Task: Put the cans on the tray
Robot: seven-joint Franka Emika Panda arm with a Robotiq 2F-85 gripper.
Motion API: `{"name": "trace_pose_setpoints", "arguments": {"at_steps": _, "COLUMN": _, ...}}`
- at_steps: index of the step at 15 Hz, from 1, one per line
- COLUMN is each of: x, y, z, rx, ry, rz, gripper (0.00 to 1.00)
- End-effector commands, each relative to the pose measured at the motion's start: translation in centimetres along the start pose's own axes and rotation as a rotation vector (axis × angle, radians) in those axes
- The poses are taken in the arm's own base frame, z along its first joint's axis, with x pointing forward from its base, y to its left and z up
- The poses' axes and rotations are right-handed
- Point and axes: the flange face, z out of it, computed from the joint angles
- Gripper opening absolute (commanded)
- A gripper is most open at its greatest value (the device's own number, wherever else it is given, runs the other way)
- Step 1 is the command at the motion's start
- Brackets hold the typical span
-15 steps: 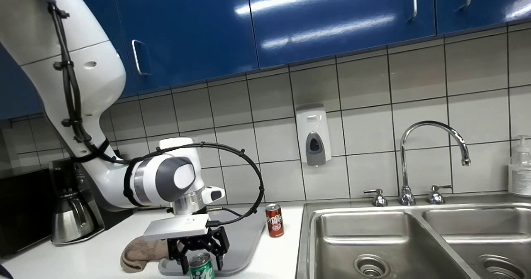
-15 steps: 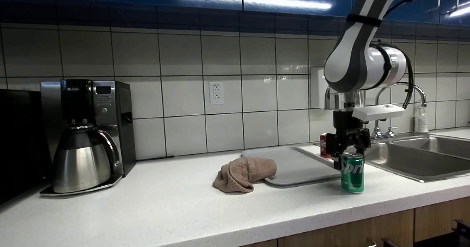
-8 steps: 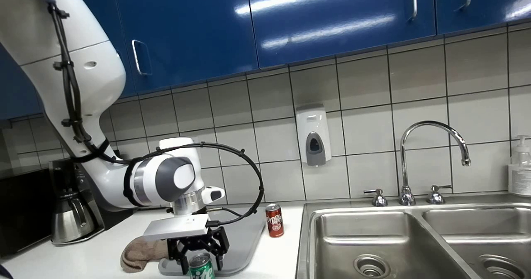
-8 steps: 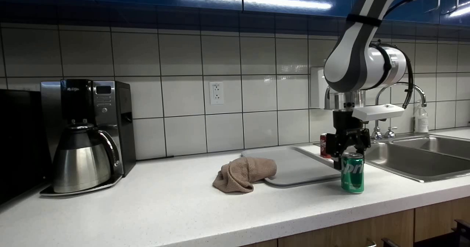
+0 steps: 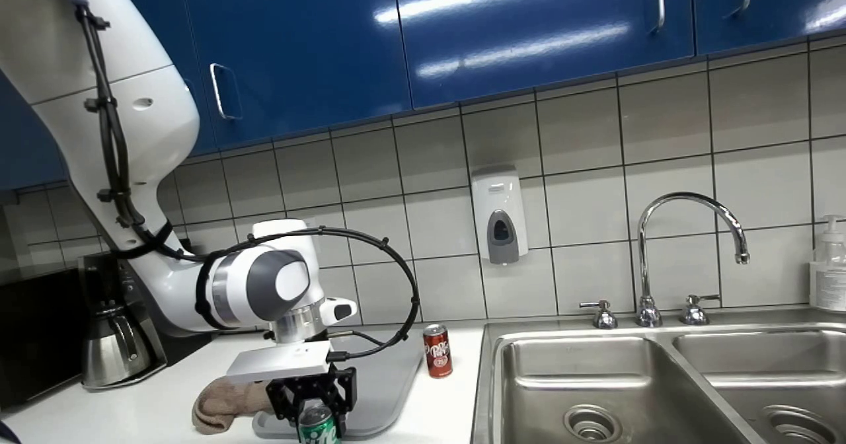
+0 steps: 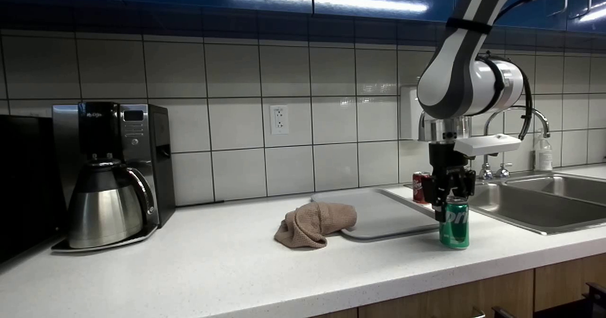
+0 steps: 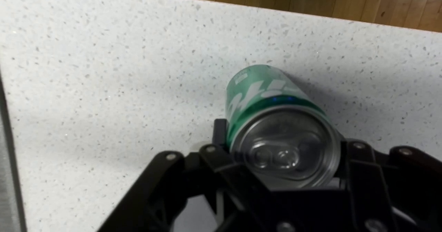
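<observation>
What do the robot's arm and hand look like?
The arm is rounded and white, with dark grey and silver parts. Black cables run along it, tied on with black straps. The hand is black, with two jointed fingers.

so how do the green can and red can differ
The green can is clasped by the gripper; the red can stands free. The green can sits toward the front of the counter, the red can farther back. Both stand upright on the counter, off the tray.
</observation>
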Motion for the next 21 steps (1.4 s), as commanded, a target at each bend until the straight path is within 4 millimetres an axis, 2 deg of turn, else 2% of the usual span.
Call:
{"name": "trace_pose_setpoints", "arguments": {"at_steps": 1, "x": -0.3, "y": -0.4, "z": -0.8, "rx": -0.013, "ry": -0.021, "rz": 0.020, "gripper": 0.38}}
{"name": "trace_pose_setpoints", "arguments": {"at_steps": 12, "x": 0.5, "y": -0.9, "z": -5.7, "rx": -0.033, "ry": 0.059, "rz": 0.061, "gripper": 0.38}}
{"name": "trace_pose_setpoints", "arguments": {"at_steps": 16, "x": 2.1, "y": -0.4, "z": -6.6, "rx": -0.030, "ry": 0.092, "rz": 0.076, "gripper": 0.38}}
{"name": "trace_pose_setpoints", "arguments": {"at_steps": 21, "x": 5.1, "y": 0.4, "z": -6.9, "rx": -0.033, "ry": 0.119, "rz": 0.077, "gripper": 0.38}}
